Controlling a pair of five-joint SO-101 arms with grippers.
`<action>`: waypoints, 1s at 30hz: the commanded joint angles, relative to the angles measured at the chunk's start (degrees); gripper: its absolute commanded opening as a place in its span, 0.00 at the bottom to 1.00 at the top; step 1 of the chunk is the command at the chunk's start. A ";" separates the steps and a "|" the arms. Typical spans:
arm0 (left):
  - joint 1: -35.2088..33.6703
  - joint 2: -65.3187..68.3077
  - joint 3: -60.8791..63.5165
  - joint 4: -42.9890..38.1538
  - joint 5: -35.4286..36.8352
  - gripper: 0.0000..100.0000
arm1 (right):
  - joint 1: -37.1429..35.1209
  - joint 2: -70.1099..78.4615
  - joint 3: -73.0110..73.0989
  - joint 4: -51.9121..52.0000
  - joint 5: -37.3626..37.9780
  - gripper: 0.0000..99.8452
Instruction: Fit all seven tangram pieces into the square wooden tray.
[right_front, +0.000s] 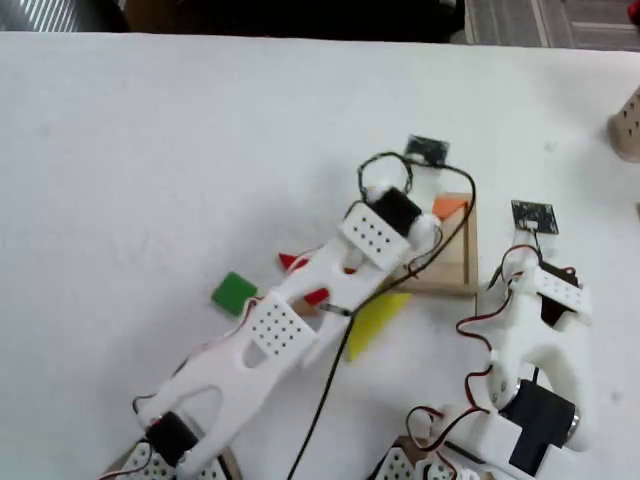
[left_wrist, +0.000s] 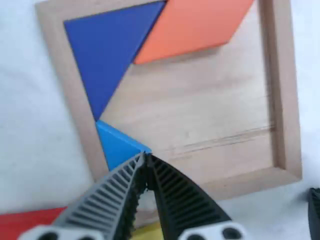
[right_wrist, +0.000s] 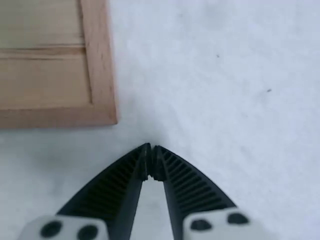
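**benchrat:** High view: the square wooden tray (right_front: 471, 250) sits right of the middle of the table (right_front: 150, 130). The left arm (right_front: 275, 330) lies stretched over it and the right arm (right_front: 540, 340) is just beside it. Outside the tray are a green square (right_front: 234, 293), a yellow triangle (right_front: 375, 318) and red pieces (right_front: 292, 262) partly under the left arm. How would you pick those up?

**tangramfan:** My guess is they're thin, stiff, very light and smooth-faced. They lie flat, so there's nothing on top to pinch. I'd bite across two opposite edges at the narrowest span, near the middle so the piece doesn't swing. The square looks easiest.

**benchrat:** Left wrist view: the left gripper (left_wrist: 146, 160) has its jaws pressed together with nothing between them. Its tip is right at the corner of a light blue triangle (left_wrist: 117, 145) that lies along the tray's rim. A dark blue triangle (left_wrist: 105, 55) and an orange parallelogram (left_wrist: 195, 25) lie in the tray, touching edge to edge. About half the floor is bare wood.

**tangramfan:** A closed tip suits nudging, I reckon. Something that light probably skates, though, so it could overshoot or ride up onto its neighbour.

**benchrat:** Right wrist view: the right gripper (right_wrist: 150, 162) is also clamped on nothing, over bare table just beside a tray corner.

**tangramfan:** Handy spot for steadying the tray, maybe.
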 joint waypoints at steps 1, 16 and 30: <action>-1.54 -0.66 -0.97 0.53 1.58 0.02 | -0.31 0.04 -1.67 -0.40 0.70 0.02; 7.96 -1.19 -2.99 -2.81 -6.33 0.02 | -0.31 0.04 -1.67 -0.40 0.70 0.02; 12.97 -12.53 -2.81 3.78 -6.42 0.02 | -0.31 0.04 -1.67 -0.40 0.70 0.02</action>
